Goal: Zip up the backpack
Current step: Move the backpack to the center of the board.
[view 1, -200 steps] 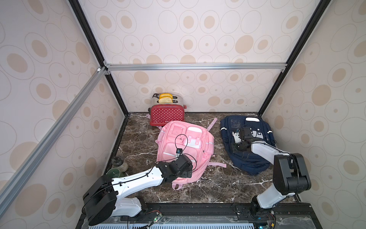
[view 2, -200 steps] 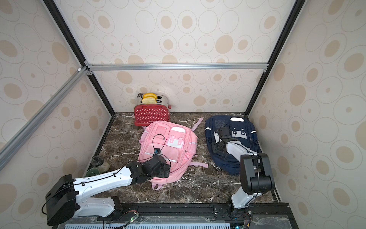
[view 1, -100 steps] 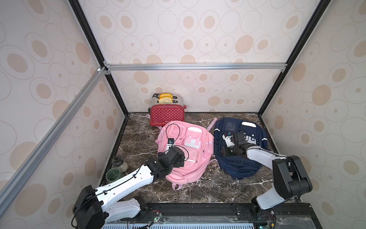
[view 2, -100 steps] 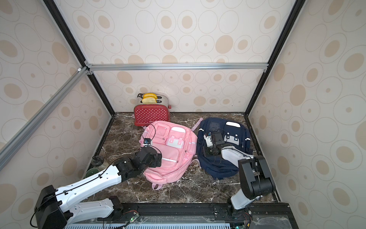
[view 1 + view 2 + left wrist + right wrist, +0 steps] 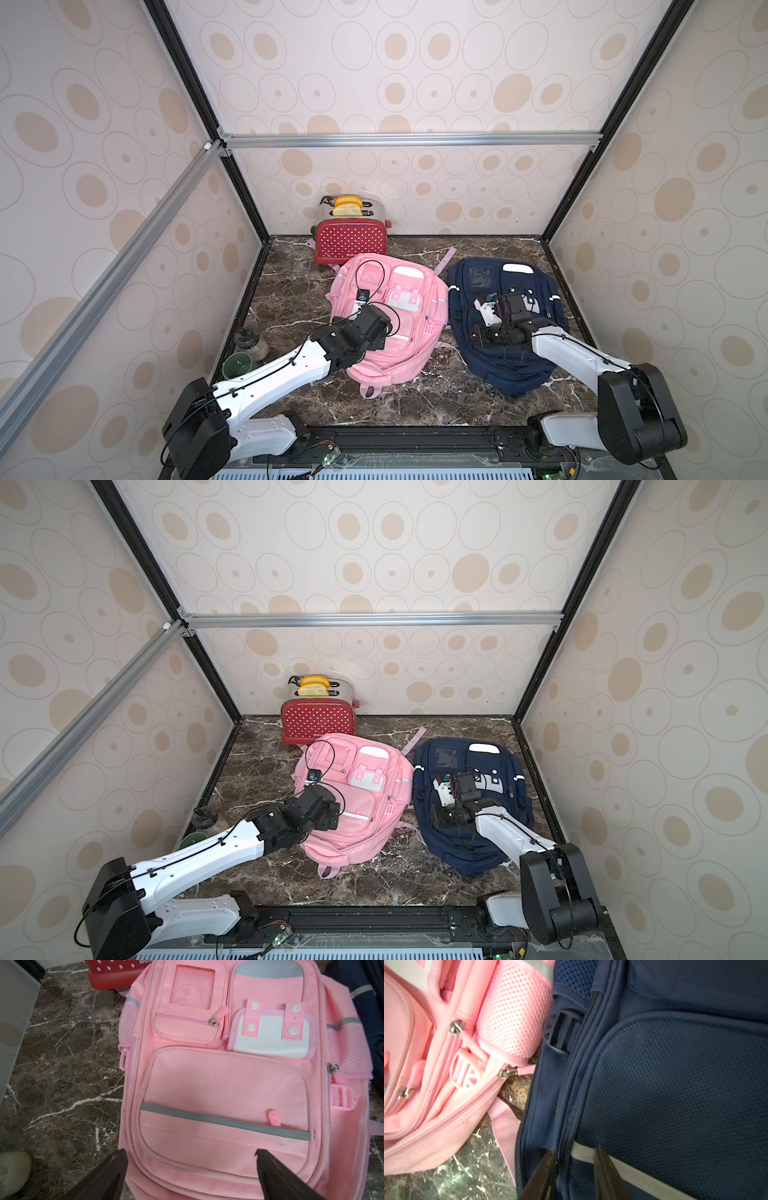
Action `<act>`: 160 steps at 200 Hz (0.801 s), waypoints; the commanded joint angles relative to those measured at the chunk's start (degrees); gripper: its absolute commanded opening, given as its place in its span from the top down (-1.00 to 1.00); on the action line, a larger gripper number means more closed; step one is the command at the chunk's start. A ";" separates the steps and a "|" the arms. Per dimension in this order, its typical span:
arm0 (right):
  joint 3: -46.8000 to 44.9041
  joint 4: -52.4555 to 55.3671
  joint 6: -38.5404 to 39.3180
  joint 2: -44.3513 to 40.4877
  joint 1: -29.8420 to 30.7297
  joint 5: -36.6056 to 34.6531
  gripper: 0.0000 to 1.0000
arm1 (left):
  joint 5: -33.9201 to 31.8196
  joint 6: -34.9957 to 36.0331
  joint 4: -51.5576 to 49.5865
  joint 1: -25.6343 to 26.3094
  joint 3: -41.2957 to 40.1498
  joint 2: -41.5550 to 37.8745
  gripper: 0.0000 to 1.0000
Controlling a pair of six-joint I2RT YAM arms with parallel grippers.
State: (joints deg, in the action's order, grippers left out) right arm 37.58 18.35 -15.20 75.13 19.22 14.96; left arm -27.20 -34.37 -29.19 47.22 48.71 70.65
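Observation:
A pink backpack (image 5: 411,332) (image 5: 365,825) and a navy backpack (image 5: 498,374) (image 5: 457,854) lie flat, side by side and touching. My left gripper (image 5: 190,1152) (image 5: 376,328) hovers open over the pink backpack's (image 5: 224,1084) lower front pocket, holding nothing. My right gripper (image 5: 575,1149) (image 5: 478,334) sits on the navy backpack's (image 5: 675,1084) left edge. Its narrow jaws pinch a fabric ridge beside the dark zip line (image 5: 566,1076), where a white strip ends. Silver zip sliders (image 5: 506,1073) show on the pink bag's side.
A red dotted toaster (image 5: 351,245) with yellow toast stands at the back wall, touching the pink bag's top. A small jar (image 5: 251,340) and a green lid (image 5: 239,365) lie by the left wall. Enclosure walls close in on three sides.
The right gripper dragged the navy backpack leftward against the pink one, then toward the near table edge. The left arm moved up from the pink bag's bottom edge toward its left side.

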 commanded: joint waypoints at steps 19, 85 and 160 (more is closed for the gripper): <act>-0.62 8.38 -1.08 -3.89 1.47 -1.17 -0.28 | -1.10 1.84 0.93 -0.50 3.54 1.70 -0.98; 6.33 3.32 10.65 -18.99 1.62 -16.83 -1.00 | -2.07 10.49 9.13 -12.16 2.66 -3.02 -0.98; -9.33 -41.05 29.88 -13.78 -1.06 -35.02 -1.00 | -19.40 43.22 36.41 -20.80 -7.57 -0.72 -0.98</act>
State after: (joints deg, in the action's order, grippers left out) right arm 34.85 -5.28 9.10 59.05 20.08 -14.24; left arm -42.33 -3.84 -5.17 31.03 47.00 69.23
